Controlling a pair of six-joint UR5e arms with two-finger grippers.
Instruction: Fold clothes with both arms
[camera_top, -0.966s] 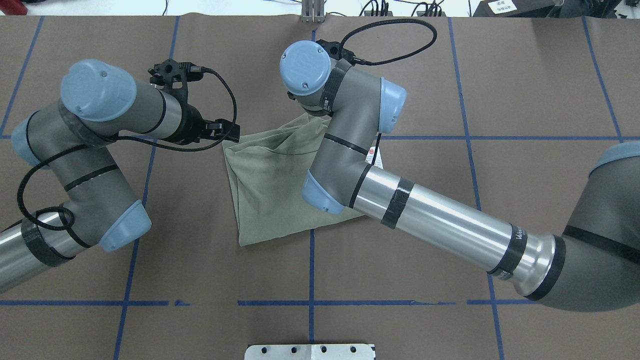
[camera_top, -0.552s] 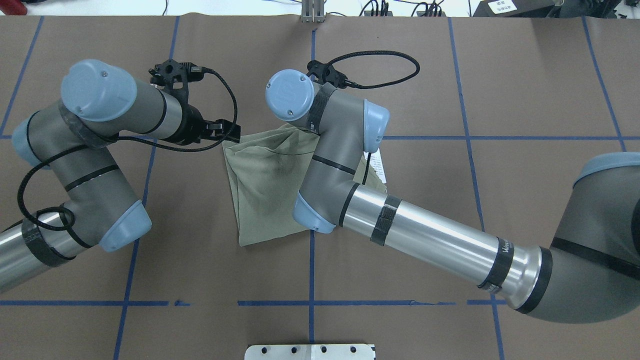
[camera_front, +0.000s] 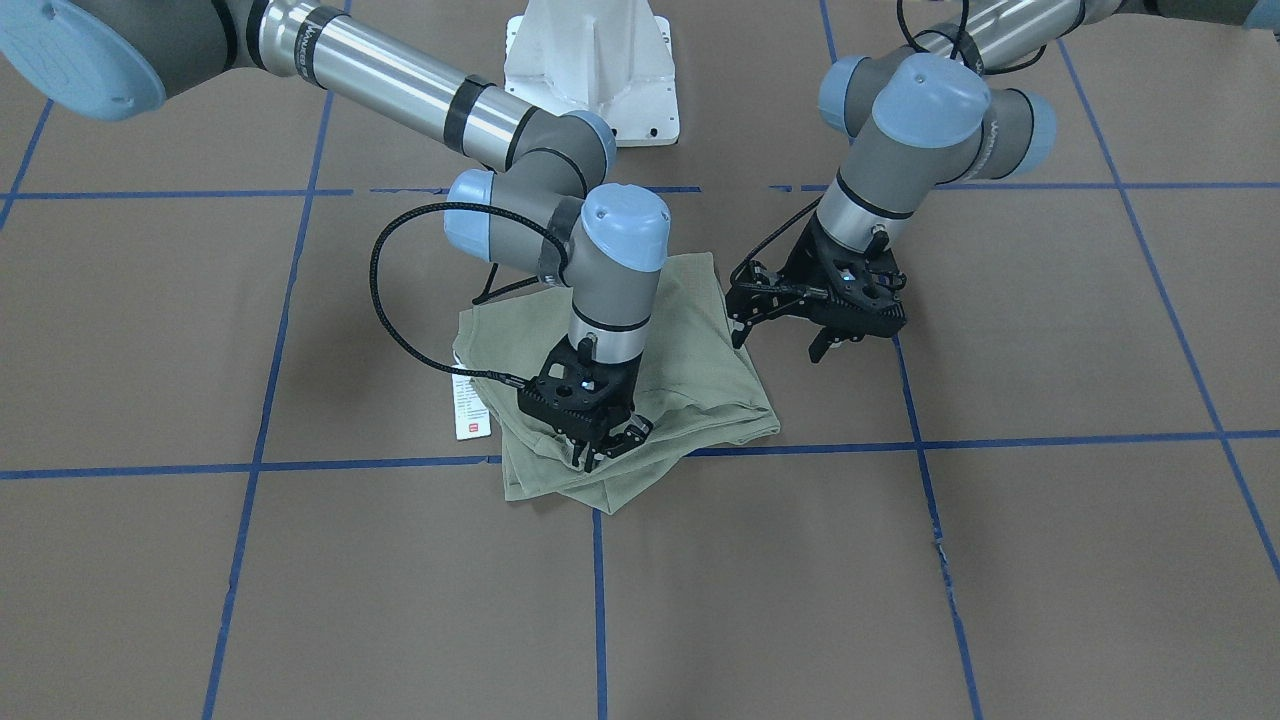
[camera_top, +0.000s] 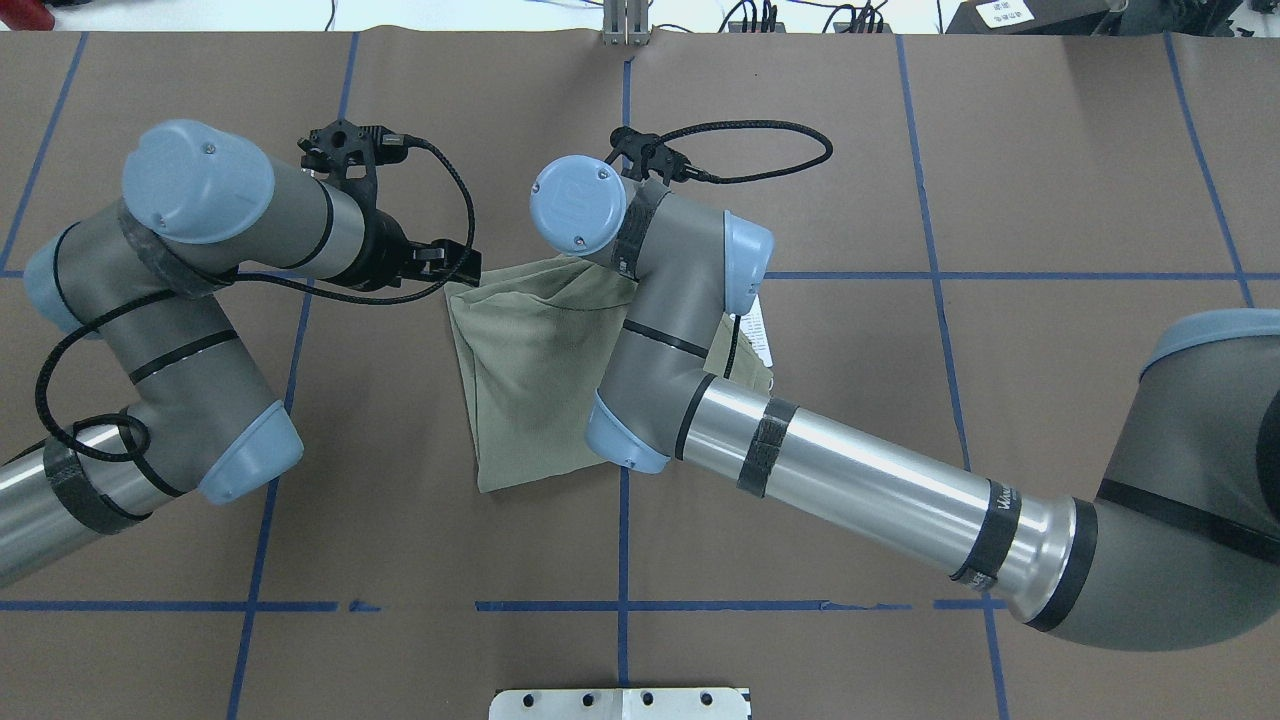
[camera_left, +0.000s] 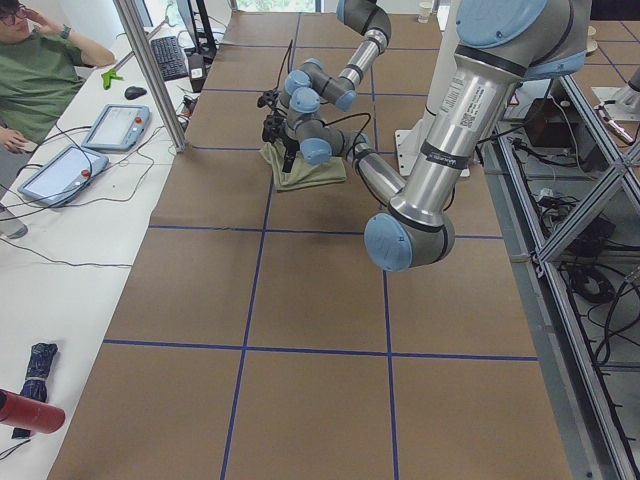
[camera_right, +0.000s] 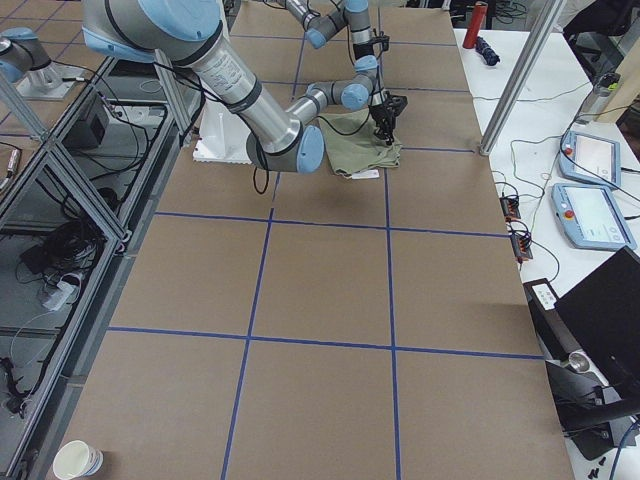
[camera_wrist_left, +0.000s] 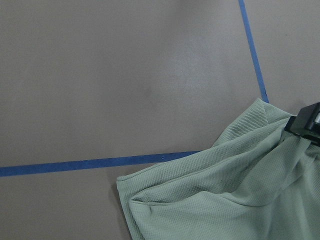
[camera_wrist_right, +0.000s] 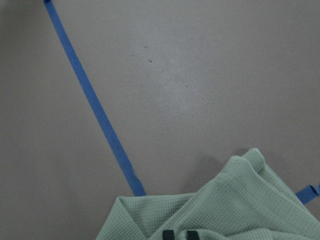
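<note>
Your right gripper (camera_front: 607, 447) is clamped on the folded green shirt (camera_front: 700, 340), which lies mid-frame in the front-facing view. Your left gripper (camera_front: 782, 342) hovers with its fingers apart, just beside the shirt's right edge.

The right gripper (camera_front: 605, 448) points down at a tilt, pinched onto the shirt (camera_front: 700, 340); the left gripper (camera_front: 780, 342) hangs tilted, jaws spread apart.
</note>
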